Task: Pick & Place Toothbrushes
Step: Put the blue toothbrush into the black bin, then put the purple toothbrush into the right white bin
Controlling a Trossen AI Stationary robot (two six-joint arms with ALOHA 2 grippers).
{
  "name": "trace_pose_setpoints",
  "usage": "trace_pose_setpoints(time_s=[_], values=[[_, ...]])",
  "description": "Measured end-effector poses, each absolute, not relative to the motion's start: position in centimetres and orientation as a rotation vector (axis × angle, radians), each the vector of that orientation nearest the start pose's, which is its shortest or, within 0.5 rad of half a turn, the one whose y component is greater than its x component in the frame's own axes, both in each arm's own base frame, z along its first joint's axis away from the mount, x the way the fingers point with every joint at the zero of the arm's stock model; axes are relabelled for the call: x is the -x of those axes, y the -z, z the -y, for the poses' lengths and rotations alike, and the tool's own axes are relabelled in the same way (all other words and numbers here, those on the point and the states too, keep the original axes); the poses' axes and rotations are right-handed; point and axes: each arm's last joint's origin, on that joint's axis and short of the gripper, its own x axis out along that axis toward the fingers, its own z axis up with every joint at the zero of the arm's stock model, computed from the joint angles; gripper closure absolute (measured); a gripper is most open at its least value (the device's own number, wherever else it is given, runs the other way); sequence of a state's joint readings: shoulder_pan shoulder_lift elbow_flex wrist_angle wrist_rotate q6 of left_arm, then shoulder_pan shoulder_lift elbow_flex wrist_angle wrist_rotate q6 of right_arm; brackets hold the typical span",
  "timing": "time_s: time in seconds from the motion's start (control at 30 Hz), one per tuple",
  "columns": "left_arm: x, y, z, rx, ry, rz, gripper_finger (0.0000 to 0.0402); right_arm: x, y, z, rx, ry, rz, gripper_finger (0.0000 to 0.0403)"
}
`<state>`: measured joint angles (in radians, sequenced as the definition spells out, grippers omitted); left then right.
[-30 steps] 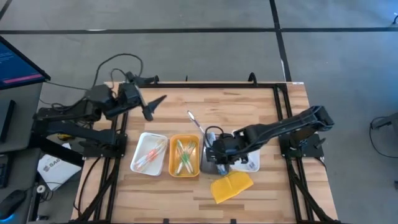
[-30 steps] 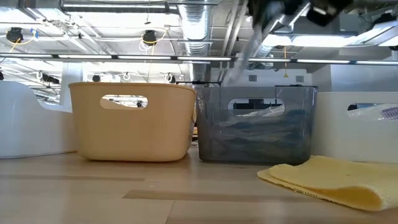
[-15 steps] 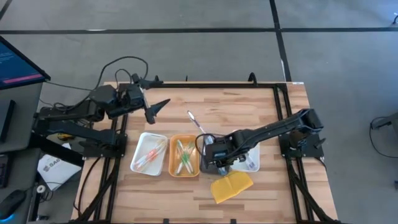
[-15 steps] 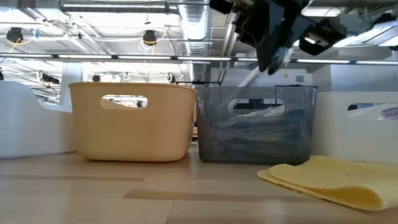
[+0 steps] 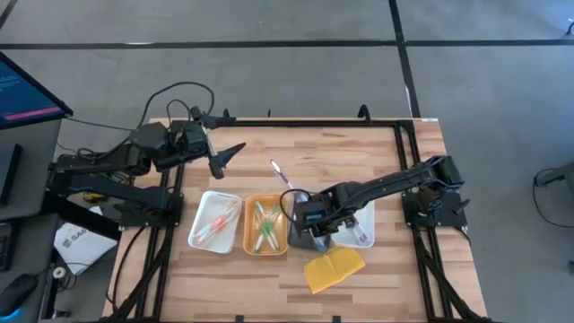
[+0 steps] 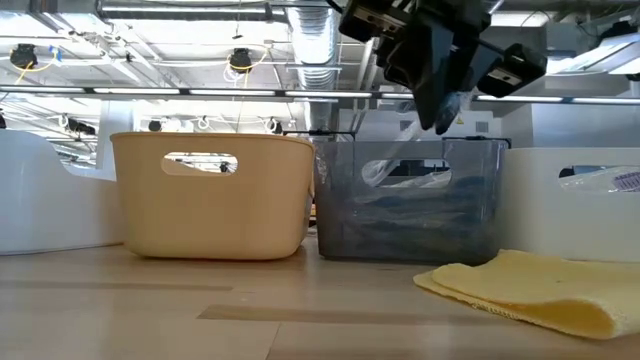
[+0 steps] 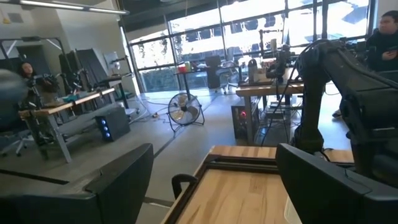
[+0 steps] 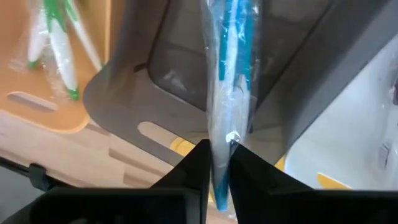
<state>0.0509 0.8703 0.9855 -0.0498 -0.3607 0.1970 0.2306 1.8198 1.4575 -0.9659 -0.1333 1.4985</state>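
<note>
The wooden table [image 5: 359,152] fills the middle of the high view, with the left arm parked at its upper left, its left gripper [image 5: 226,154] released, fingers spread wide over bare wood. The right arm reaches in from the right edge toward the centre, where four trays sit in a row in the lower middle: a white tray [image 5: 215,222], an orange tray [image 5: 265,224], a grey tray [image 5: 300,235] and another white tray [image 5: 362,232]. A yellow pad [image 5: 334,269] lies just below the grey tray. The right gripper [image 8: 219,163] hangs over the grey tray, fingers pinched on a blue toothbrush [image 8: 229,68] in a clear wrapper, whose far end points down into that tray. Pink and orange toothbrushes [image 5: 213,222] lie in the left white tray, green toothbrushes [image 5: 265,221] in the orange one, and a loose toothbrush [image 5: 281,174] rests on the wood above the trays.
</note>
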Motion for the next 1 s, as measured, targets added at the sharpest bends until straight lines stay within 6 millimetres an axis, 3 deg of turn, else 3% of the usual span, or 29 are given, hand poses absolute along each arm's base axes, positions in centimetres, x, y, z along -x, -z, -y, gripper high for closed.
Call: trace_pose_setpoints(time_s=[0.3,0.7,0.87,1.0], values=[[-18.0,-39.7,-1.9,-0.188,-0.415,-0.001,0.0072,-35.1,-23.6,-8.8,-1.198,0.66,-1.294,0.0327],[-18.0,-39.6,-1.9,-0.19,-0.414,-0.009,0.0072,-35.1,-23.6,-8.1,-1.214,0.69,-1.298,0.0206],[-18.0,-39.5,-1.9,-0.196,-0.413,-0.018,0.0077,-35.5,-23.7,-6.9,-1.25,0.709,-1.266,0.0202],[-18.0,-39.4,-1.9,-0.199,-0.412,-0.028,0.0077,-36.4,-25.1,-5.0,-1.245,0.66,-1.209,0.0216]])
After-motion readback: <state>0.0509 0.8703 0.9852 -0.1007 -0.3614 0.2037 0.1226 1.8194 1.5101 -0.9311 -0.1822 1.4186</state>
